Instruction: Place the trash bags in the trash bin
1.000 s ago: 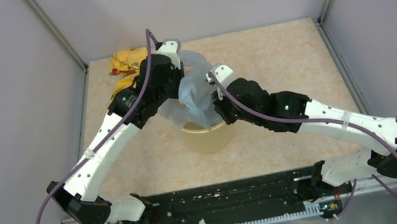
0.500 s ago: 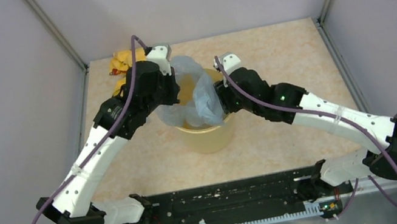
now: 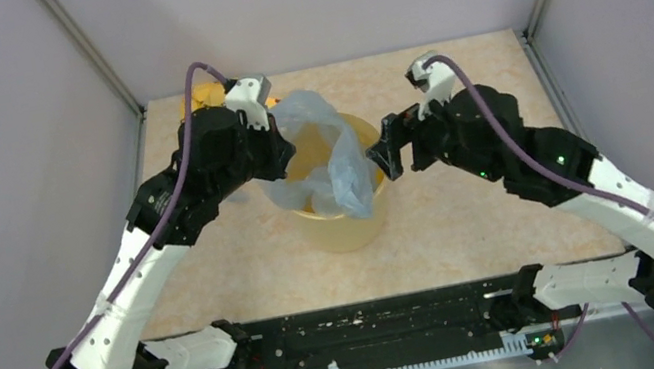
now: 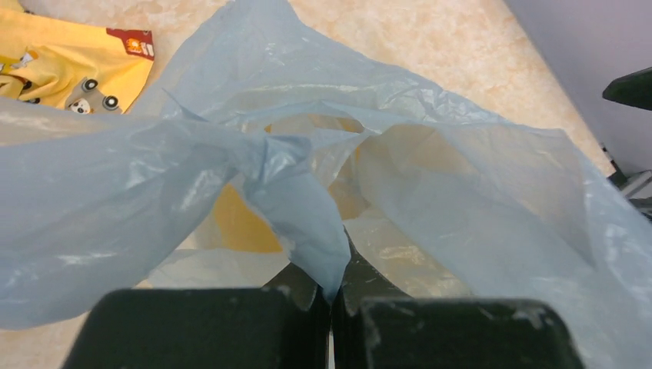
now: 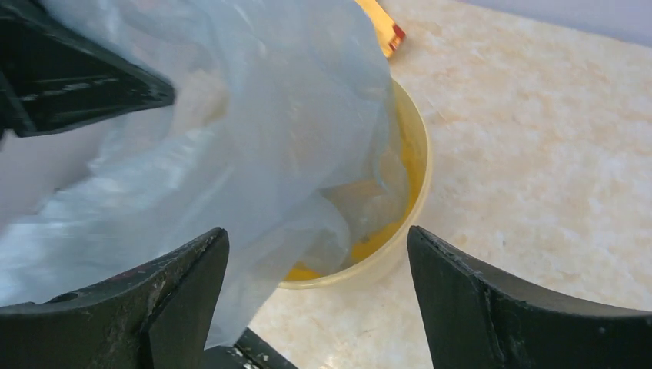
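The pale blue-grey trash bag (image 3: 341,168) hangs bunched over the mouth of the pale yellow trash bin (image 3: 343,227), partly inside and partly spilling over the near rim. My left gripper (image 4: 332,286) is shut on a twisted corner of the bag (image 4: 430,177), at the bin's left side (image 3: 281,157). The bin's yellow inside (image 4: 240,227) shows through the film. To the right of the bin, my right gripper (image 3: 388,147) stands open and holds nothing. In the right wrist view its jaws (image 5: 317,232) frame the bin's rim (image 5: 416,178) and the bag (image 5: 254,138).
A yellow cloth with red and grey marks (image 3: 206,95) lies at the back left behind my left arm, also seen in the left wrist view (image 4: 69,65). Grey walls close in the beige tabletop (image 3: 469,88) on three sides.
My right gripper opened, let go of the bag and drew back to the right. My left arm shifted left and up with the bag, which now droops over the bin.
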Available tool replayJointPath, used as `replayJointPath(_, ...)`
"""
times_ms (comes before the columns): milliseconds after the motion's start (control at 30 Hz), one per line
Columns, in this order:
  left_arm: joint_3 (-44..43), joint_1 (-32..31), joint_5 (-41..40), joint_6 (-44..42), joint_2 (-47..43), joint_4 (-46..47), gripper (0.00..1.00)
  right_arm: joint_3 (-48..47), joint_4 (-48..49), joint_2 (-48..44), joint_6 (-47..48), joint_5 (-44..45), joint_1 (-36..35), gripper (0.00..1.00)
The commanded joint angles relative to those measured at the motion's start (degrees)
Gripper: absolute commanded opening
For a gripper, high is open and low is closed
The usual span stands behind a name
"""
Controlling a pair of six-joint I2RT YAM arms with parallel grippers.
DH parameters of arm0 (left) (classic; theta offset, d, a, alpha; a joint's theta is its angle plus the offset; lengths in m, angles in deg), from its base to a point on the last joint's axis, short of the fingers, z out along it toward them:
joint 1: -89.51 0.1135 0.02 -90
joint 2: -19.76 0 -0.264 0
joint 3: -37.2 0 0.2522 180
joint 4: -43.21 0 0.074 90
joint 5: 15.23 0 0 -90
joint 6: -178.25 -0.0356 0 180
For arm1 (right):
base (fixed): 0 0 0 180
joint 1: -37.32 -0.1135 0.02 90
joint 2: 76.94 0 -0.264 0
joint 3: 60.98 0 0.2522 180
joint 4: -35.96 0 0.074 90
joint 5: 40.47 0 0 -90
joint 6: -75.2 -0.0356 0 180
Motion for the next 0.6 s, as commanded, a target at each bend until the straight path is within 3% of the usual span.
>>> replayJointPath(0,-3.6,-0.1,4.2,0.0,-1.5,0.6,0.0,-4.6,1.1,-3.3,0.7,-8.1,-1.2,0.87)
replayJointPath(300,-5.3,-0.1,7.9,0.2,-2.2,0.2,0.0,-11.0,0.5,-3.8,2.9,-16.6,-6.4,0.9)
replayJointPath(567,-6.0,-0.1,8.1,0.6,-1.9,-0.3,0.0,-11.8,-9.2,-1.5,-0.4,-5.2,-9.4,0.9)
